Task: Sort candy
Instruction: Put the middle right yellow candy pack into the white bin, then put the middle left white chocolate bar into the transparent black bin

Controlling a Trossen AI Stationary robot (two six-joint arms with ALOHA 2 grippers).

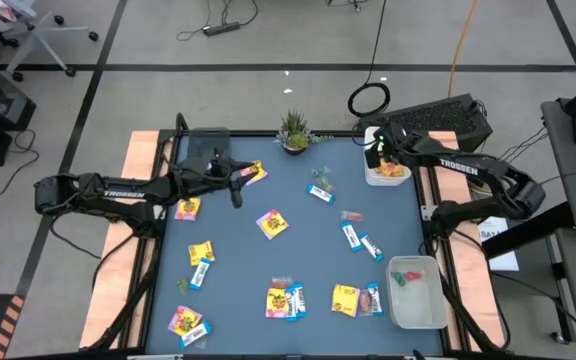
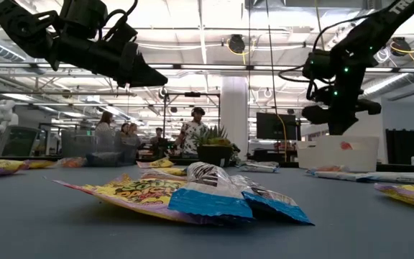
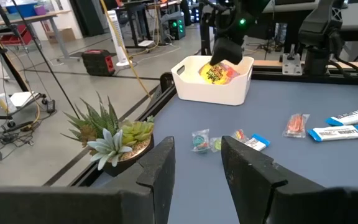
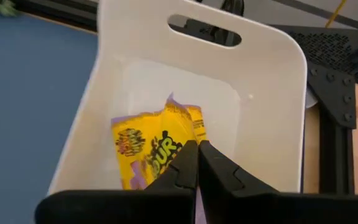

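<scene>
Candy lies scattered on the blue table (image 1: pixel 268 260): yellow packets (image 1: pixel 272 223), blue-and-white bars (image 1: pixel 351 235) and small pieces (image 3: pixel 199 140). My right gripper (image 4: pixel 197 149) is shut on a yellow packet (image 4: pixel 154 146) and points down into the white bin (image 1: pixel 386 172) at the table's far right. My left gripper (image 3: pixel 197 165) hangs open above the table's far left part, nearly level. It points toward the table's right and has nothing between its fingers. Another yellow packet (image 1: pixel 253 172) lies beside it. My right gripper pinches the yellow packet by one side edge (image 4: pixel 190 134) between its two fingers. The fingers come from above, slanting down into the bin. The packet hangs crumpled below the fingers inside the bin's walls. Whether it touches the bin's floor I cannot tell.
A small potted plant (image 1: pixel 295 130) stands at the table's far edge. A second white bin (image 1: pixel 416 292) at the near right holds a few small pieces. Several packets and bars (image 1: pixel 286 300) lie along the near edge. People stand in the room beyond the table.
</scene>
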